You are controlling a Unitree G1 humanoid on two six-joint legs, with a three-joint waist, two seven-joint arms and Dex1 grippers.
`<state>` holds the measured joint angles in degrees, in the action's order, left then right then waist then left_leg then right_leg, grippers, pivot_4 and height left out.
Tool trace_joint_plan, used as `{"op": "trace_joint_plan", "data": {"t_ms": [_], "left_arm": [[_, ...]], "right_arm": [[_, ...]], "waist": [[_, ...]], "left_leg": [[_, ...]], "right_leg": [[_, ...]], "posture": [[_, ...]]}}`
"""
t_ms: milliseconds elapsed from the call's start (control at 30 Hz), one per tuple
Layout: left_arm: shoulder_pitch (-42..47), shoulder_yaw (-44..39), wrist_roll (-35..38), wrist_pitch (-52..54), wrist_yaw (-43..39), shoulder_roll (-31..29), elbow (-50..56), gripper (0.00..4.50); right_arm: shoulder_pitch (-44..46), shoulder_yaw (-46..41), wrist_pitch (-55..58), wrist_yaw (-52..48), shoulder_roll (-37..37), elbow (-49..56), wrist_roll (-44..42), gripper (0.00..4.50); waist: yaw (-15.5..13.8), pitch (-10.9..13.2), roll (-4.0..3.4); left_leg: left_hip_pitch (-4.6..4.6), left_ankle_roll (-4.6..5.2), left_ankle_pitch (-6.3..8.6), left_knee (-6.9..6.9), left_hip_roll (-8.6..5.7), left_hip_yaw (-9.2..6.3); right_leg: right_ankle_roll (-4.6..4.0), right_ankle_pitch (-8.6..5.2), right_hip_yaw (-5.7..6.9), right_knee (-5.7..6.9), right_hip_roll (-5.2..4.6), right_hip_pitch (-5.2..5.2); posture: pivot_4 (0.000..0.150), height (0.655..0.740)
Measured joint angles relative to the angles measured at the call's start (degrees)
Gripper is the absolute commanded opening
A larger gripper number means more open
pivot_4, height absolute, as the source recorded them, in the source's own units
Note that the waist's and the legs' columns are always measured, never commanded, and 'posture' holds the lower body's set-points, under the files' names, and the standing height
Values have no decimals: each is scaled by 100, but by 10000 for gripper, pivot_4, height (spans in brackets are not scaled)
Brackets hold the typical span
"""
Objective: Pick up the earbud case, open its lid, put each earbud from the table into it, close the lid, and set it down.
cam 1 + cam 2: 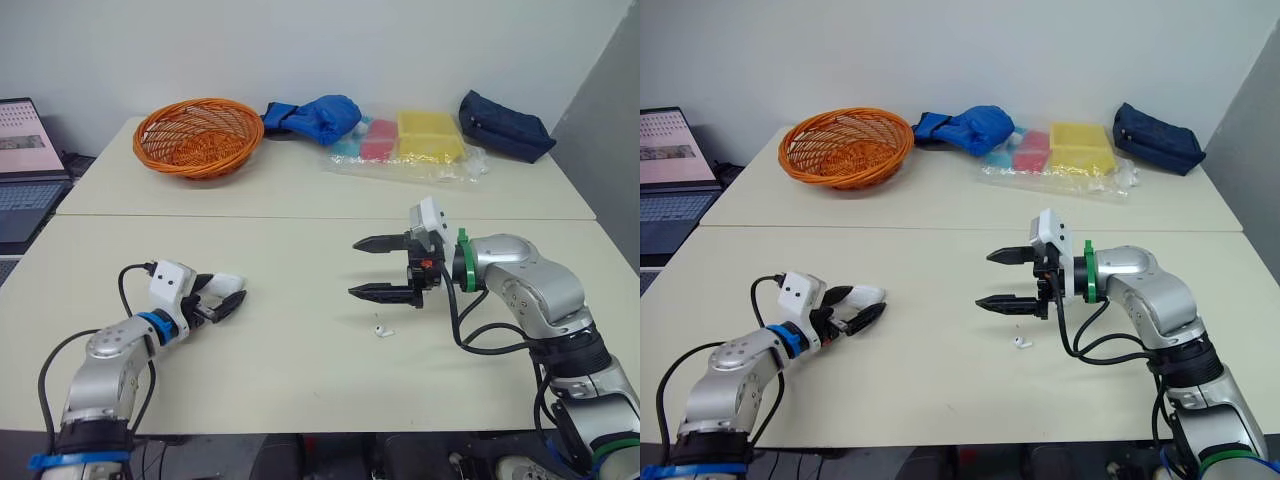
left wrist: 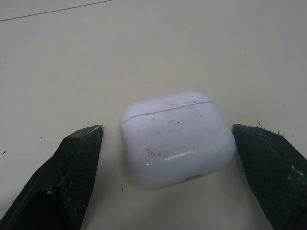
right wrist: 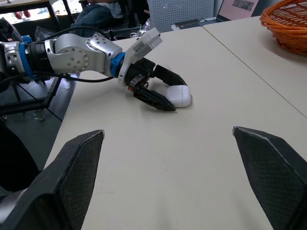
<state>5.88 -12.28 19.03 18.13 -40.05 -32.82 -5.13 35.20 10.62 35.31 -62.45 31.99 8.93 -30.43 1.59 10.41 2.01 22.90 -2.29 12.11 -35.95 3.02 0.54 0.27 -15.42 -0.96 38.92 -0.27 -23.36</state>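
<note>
Now, right between the spread black fingers of the left gripper (image 1: 856, 303): the earbud case (image 2: 177, 139), flat on the cream table (image 1: 300, 385), lid still closed, seam on the side away from the wrist, a gap to one finger only, so not yet pinched. Probably needs only a straight closing. Much nearer than the right gripper (image 1: 356, 267), held wide open, well apart. Smooth glossy white plastic, rounded corners, likely slippery. Near the right gripper, one tiny white earbud (image 1: 383, 330) on the table.

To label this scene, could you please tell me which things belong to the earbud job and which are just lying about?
Job: earbud case, earbud, left end effector, right end effector.
Lying about: orange basket, blue bundle, dark pouch, laptop.
</note>
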Motion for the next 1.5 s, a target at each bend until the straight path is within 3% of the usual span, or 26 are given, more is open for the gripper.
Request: {"op": "trace_joint_plan", "data": {"t_ms": [167, 367, 467, 600, 867, 1033, 1167, 1333, 1500], "left_arm": [[-238, 5, -49, 311, 677, 405, 615, 44857], [-425, 14, -161, 400, 902, 403, 809, 44857], [-418, -30, -170, 401, 941, 386, 785, 39153], [-430, -56, -190, 472, 939, 344, 788, 27878], [-299, -44, -224, 379, 763, 223, 700, 27866], [431, 581, -751, -1007, -73, -242, 108, 27866], [2060, 1189, -1148, -2947, -841, -271, -277, 27866], [2952, 1541, -1541, -5112, -1137, -170, -1226, 27866], [3744, 2108, -2017, -6987, -1306, 94, -2403, 27866]], "right_arm": [[-2, -83, 1, 4, 77, 11, -1, 45000], [29, -116, 1, 5, 82, 27, -1, 45000], [52, -154, -11, 5, 82, 26, 3, 45000], [79, -159, -22, 12, 74, 21, 5, 45000], [189, -204, -21, 51, 56, 4, 16, 45000], [189, -246, 126, 294, 65, -25, 101, 45000], [520, -446, 904, 953, -263, -176, -67, 45000], [714, -720, 1632, 1325, -371, -162, -433, 45000], [1042, -802, 2398, 1912, -888, -158, -782, 45000]], "waist": [[-1, -1, -1], [10, -3, -5], [15, -5, -7], [20, -4, -7], [17, -5, -8], [-49, -1, -4], [-145, 1, -1], [-98, -3, -8], [-106, -3, -7]], "left_leg": [[0, 0, 0, 1, -23, 5], [-4, 0, 0, 1, -26, 7], [-5, 0, 0, 1, -26, 8], [-5, 0, 0, 3, -26, 7], [-4, 0, 0, 3, -26, 6], [10, 0, 0, 0, -28, -2], [40, -1, -1, -10, -33, 7], [40, 24, 14, -4, -37, 33], [118, 24, 13, -17, -33, 12]], "right_leg": [[1, 0, 3, -3, 1, 1], [3, 1, -1, -3, 3, 3], [2, 0, 1, -4, 7, 3], [0, -1, 1, -3, 9, 3], [0, -1, 4, -4, 9, 3], [-5, -1, 13, -4, 9, -4], [4, 9, 8, -7, 20, -28], [-14, 20, 1, -17, 23, -32], [-16, 22, 7, 3, 39, -103]], "posture": [[1500, 7400], [1500, 7400], [1500, 7400], [1500, 7400], [1500, 7400], [1500, 7400], [1500, 7400], [1500, 7400], [1500, 7400]]}}
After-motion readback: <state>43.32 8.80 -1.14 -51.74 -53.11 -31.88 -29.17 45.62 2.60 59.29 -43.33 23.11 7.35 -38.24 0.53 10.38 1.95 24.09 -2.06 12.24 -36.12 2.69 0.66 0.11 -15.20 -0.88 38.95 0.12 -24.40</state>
